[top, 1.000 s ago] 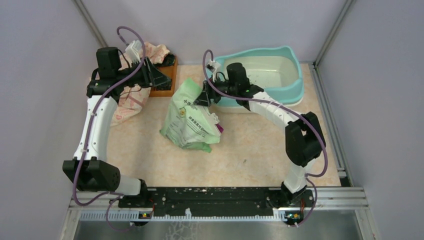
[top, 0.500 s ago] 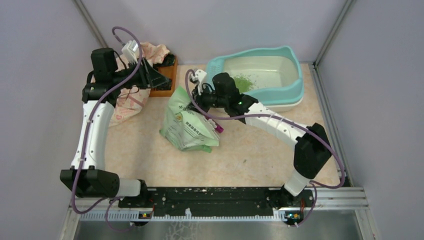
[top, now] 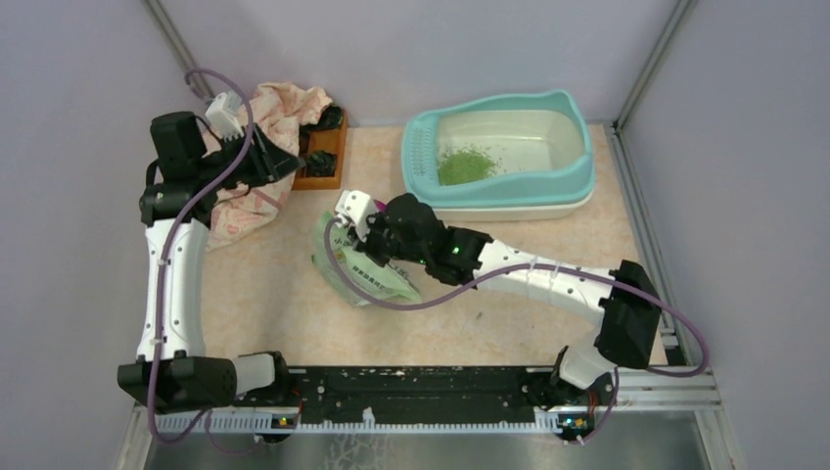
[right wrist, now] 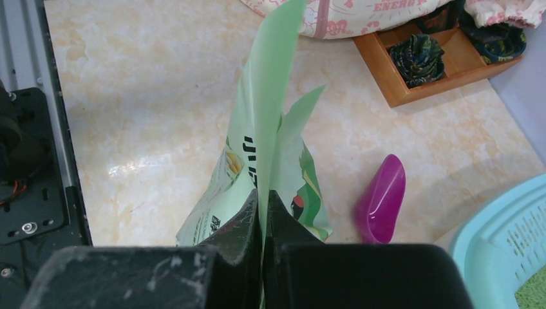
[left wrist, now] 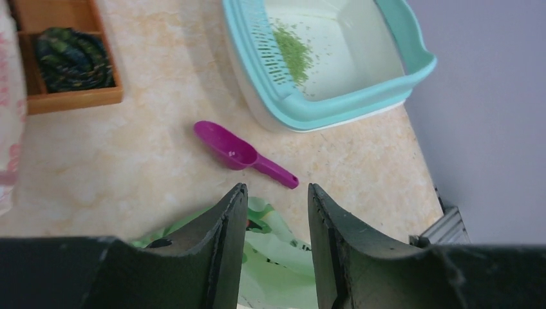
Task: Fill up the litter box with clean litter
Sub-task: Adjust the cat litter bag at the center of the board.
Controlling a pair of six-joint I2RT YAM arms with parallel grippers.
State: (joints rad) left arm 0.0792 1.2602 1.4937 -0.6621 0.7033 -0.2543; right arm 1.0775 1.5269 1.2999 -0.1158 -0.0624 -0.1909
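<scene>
The litter box (top: pixel 579 174), teal-rimmed with a cream basin, stands at the back right. A small pile of clean litter (top: pixel 465 164) lies in it beside the perforated ledge; the left wrist view shows the same box (left wrist: pixel 412 74) and granules (left wrist: pixel 293 50). My right gripper (right wrist: pixel 263 201) is shut on the upright top edge of the pale green bag (right wrist: pixel 265 122), and it hangs over the bag (top: pixel 370 282) mid-table. My left gripper (left wrist: pixel 277 190) is open and holds nothing. It hovers high at the back left (top: pixel 292 164), near the wooden tray.
A purple scoop (left wrist: pixel 241 153) lies on the table between the bag and the litter box, also seen from the right wrist (right wrist: pixel 381 199). A brown wooden tray (top: pixel 321 166) with dark bundles and a pink patterned cloth (top: pixel 279 108) sit at the back left.
The right arm has swung from the litter box down and left over the bag, and its jaws have shut on the bag's edge. The left arm has drawn back to the left.
</scene>
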